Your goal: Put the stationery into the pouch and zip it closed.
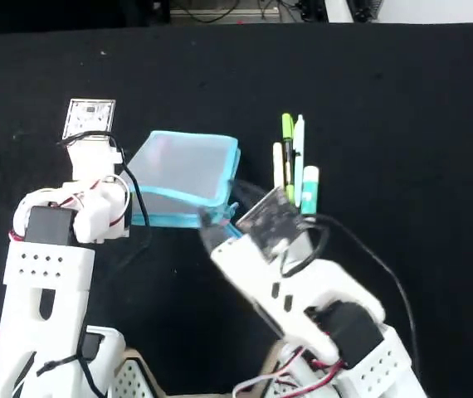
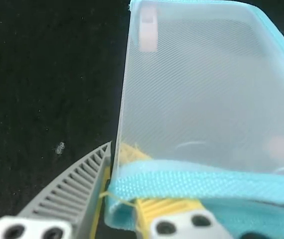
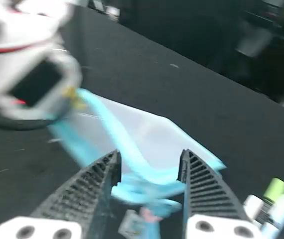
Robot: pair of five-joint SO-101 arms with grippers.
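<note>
- Left end effector (image 2: 116, 154) clamps the pouch (image 1: 185, 170) by its corner.
- Right end effector (image 3: 150, 155), jaws part open, moves above its teal rim.
- Stationery (image 1: 295, 166) lies beside the pouch, nearer this arm.

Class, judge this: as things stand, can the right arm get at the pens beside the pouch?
Probably yes. The pens lie uncovered on the table near the right pincer. That pincer moves part open above the pouch edge, so it would not need to draw clear first.

Open room lies behind the pouch (image 1: 188, 166); pens (image 1: 299, 162) crowd one side.
</note>
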